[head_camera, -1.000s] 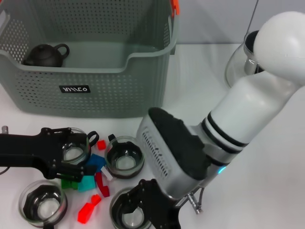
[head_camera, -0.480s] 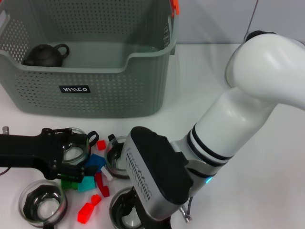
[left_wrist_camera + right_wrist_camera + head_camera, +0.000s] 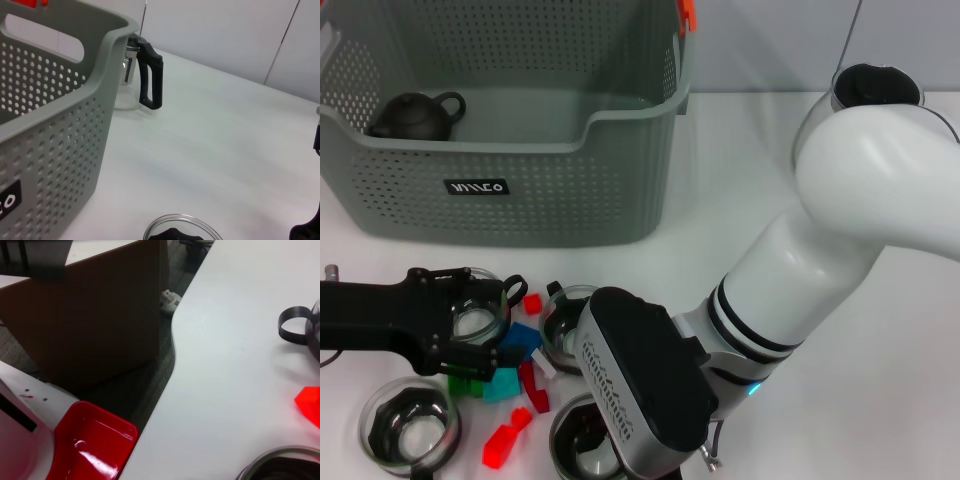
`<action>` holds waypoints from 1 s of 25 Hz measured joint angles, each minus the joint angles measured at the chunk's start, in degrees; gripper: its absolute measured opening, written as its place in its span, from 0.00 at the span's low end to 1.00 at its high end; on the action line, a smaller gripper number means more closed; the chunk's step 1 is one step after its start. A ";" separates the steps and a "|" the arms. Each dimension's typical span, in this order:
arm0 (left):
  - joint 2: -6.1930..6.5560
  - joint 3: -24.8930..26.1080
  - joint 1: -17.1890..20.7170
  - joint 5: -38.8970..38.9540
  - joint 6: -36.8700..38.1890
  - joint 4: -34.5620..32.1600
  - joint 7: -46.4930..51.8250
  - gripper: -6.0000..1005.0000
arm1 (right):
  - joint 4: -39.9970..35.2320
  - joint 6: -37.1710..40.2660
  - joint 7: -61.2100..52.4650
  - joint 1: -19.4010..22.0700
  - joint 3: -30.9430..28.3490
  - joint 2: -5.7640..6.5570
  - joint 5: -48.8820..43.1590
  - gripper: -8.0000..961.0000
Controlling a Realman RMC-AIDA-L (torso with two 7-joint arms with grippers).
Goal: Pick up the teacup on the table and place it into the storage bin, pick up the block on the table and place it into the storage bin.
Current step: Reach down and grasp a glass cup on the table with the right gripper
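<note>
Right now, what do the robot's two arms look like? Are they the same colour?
No. The right arm is glossy white and rounded, with black rings at a joint, a small blue light, and a dark grey block toward its wrist. The left arm shows as matte black, ending in a black gripper with a framed, angular shape.

This looks like a robot test room or lab. A plain white table (image 3: pixel 740 150) holds a big grey plastic basket with holes (image 3: pixel 520 200). Behind the basket stand bare white wall panels (image 3: pixel 225 30).

A dark teapot (image 3: pixel 415 115) and a glass pitcher (image 3: pixel 131 75) are visible.
</note>
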State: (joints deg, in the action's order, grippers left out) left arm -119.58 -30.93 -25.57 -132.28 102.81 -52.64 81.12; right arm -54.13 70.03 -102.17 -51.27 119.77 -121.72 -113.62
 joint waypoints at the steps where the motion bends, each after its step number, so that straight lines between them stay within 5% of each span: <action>1: -0.01 0.00 0.00 0.03 -0.02 0.00 0.00 0.94 | 0.10 -0.18 0.00 0.07 0.04 -0.01 -0.01 0.83; 14: -0.04 -0.03 0.00 0.28 -0.48 -0.01 -0.06 0.94 | 1.11 -1.78 -1.45 -0.28 1.09 -0.01 -1.27 0.81; 25: -0.04 0.00 0.00 0.04 -0.69 0.15 -0.11 0.94 | 0.17 -2.87 -1.87 0.11 2.00 0.05 -1.71 0.33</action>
State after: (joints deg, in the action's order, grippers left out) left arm -119.62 -30.93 -25.57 -132.24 102.12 -52.48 81.01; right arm -53.96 67.16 -104.04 -51.16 121.78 -121.67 -115.33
